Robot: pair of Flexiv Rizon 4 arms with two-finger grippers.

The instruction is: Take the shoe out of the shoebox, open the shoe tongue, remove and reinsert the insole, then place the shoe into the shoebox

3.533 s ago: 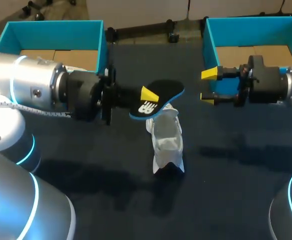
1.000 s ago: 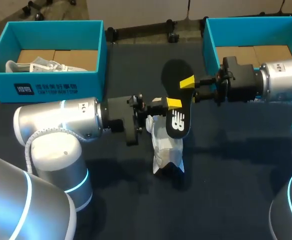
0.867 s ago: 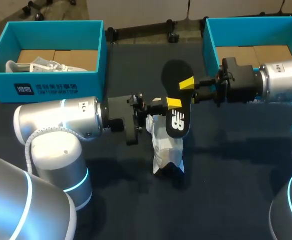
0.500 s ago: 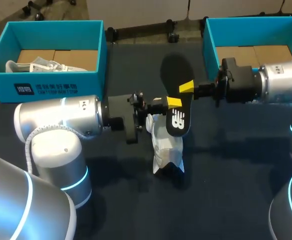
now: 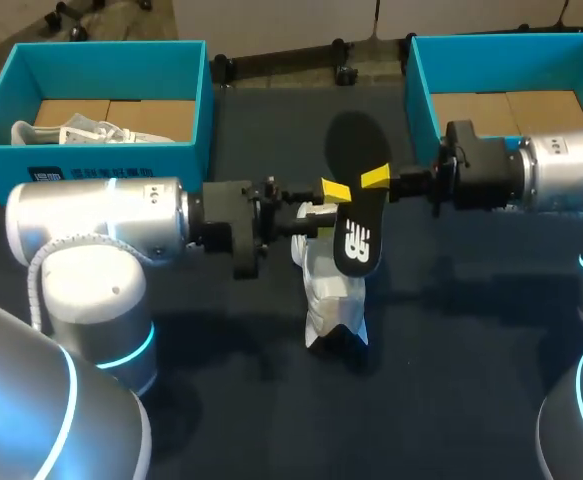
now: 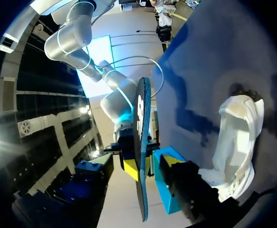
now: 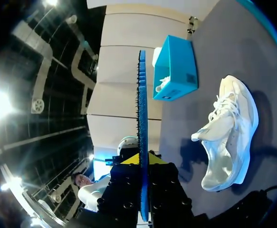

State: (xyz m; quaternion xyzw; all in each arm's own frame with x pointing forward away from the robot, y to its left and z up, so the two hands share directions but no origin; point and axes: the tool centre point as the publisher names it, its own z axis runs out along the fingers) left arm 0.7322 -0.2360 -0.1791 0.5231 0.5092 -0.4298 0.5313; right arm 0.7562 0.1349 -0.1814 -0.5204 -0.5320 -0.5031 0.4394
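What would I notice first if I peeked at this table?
Probably the black insole, held up in the air by the right hand above the middle of the table. Just below it sits a white shoe. A blue shoebox stands at the back left corner, another at the back right.

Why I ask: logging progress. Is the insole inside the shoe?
No, the insole stands upright outside the shoe, clamped in the right tool.

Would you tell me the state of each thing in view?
Insole: out of the shoe, held aloft.
Right gripper: shut on the insole.
Left gripper: beside insole, grip unclear.
Shoe: on the table, insole removed.
Left shoebox: open, second shoe inside.
Right shoebox: open.
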